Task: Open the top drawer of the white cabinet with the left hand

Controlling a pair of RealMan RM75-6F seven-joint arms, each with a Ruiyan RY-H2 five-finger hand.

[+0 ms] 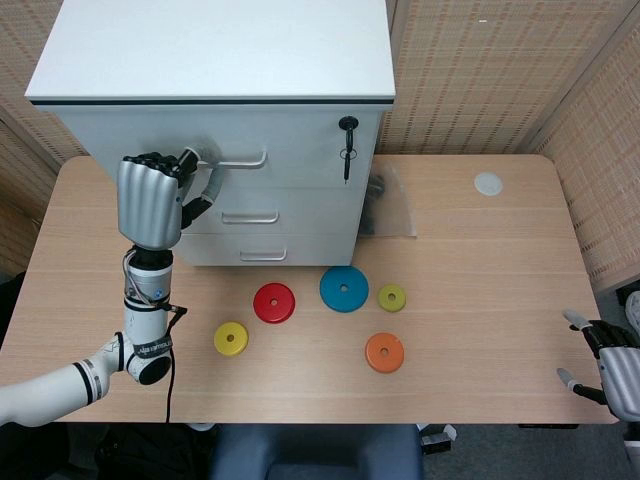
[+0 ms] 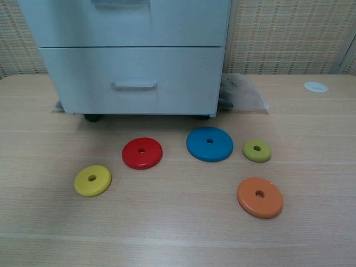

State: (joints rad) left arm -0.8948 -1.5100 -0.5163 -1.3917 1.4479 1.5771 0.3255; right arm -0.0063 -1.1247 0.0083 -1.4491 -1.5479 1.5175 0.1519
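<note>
The white cabinet (image 1: 215, 95) stands at the back left of the table, and its lower drawers fill the top of the chest view (image 2: 133, 72). The top drawer (image 1: 290, 145) looks almost closed, with its front nearly flush. My left hand (image 1: 150, 200) is raised in front of the cabinet's left side, back toward the camera and fingers curled. One finger hooks up onto the left end of the top drawer handle (image 1: 240, 158). At the table's front right corner, my right hand (image 1: 608, 375) hovers with its fingers apart and holds nothing.
A black key (image 1: 347, 135) hangs in the lock at the top drawer's right. Coloured discs lie before the cabinet: yellow (image 1: 231, 338), red (image 1: 274, 302), blue (image 1: 344, 288), green (image 1: 392, 297), orange (image 1: 384, 351). A clear bag (image 1: 390, 205) lies beside the cabinet.
</note>
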